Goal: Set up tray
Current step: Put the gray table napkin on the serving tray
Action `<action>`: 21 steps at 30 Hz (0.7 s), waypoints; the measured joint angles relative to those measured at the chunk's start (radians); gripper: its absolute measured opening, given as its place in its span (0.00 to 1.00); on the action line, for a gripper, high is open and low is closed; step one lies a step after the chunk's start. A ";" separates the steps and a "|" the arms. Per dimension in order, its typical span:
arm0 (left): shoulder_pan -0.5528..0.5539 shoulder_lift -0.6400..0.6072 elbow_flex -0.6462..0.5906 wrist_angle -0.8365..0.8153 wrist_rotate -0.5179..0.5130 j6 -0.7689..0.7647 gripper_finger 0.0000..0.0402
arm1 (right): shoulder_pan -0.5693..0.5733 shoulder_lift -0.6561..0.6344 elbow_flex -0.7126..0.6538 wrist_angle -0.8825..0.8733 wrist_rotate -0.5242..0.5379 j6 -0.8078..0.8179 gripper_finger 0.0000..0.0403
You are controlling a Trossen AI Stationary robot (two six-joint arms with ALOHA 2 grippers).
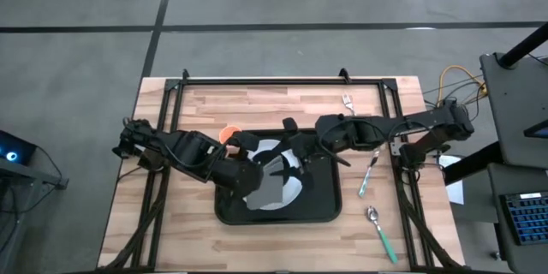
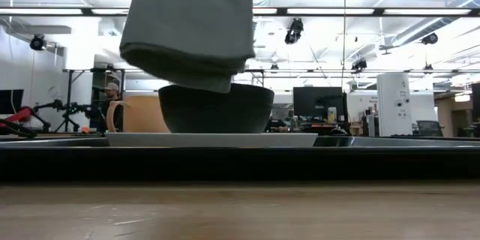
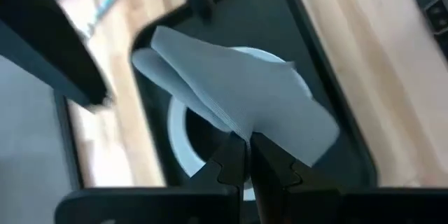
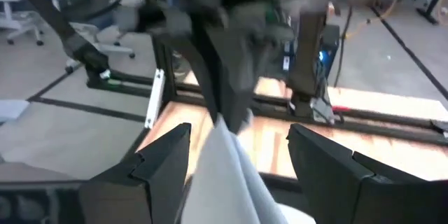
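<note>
While the left gripper (image 3: pixel 246 159) pinches a corner of the grey napkin (image 3: pixel 238 94) with its fingers pressed tight on the cloth, the right gripper (image 4: pixel 238 157) stands with its fingers spread wide on either side of the hanging fabric, gripping nothing. In the high view both arms meet at the centre of the frame, over the tray (image 1: pixel 324 210), which lies on the wooden table (image 1: pixel 257 101) just below centre. The tray carries a white plate (image 1: pixel 295 190) and, going by the low view, a dark bowl (image 2: pixel 217 109) sits on that plate, with the napkin dangling above it in the upper middle of the frame. An orange cup (image 1: pixel 229 134) shows just upper left of the tray, and two green-handled utensils, a knife (image 1: pixel 370 171) and a spoon (image 1: pixel 378 228), lie at right of the tray.

The risks, as I judge them: the cloth hangs by one corner only, so it could slip out or unfold. Released here, it would drape over the bowl instead of lying flat. With the two grippers so close, the wide fingers could snag the fabric or knock the left arm
</note>
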 joint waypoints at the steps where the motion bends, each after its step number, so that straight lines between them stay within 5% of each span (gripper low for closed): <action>1: -0.002 -0.001 0.000 0.007 -0.013 0.013 0.00 | -0.006 0.009 0.002 -0.002 0.000 0.002 0.57; 21: -0.016 -0.007 0.000 0.011 -0.148 0.011 0.00 | -0.027 0.035 0.005 -0.059 -0.008 0.059 0.56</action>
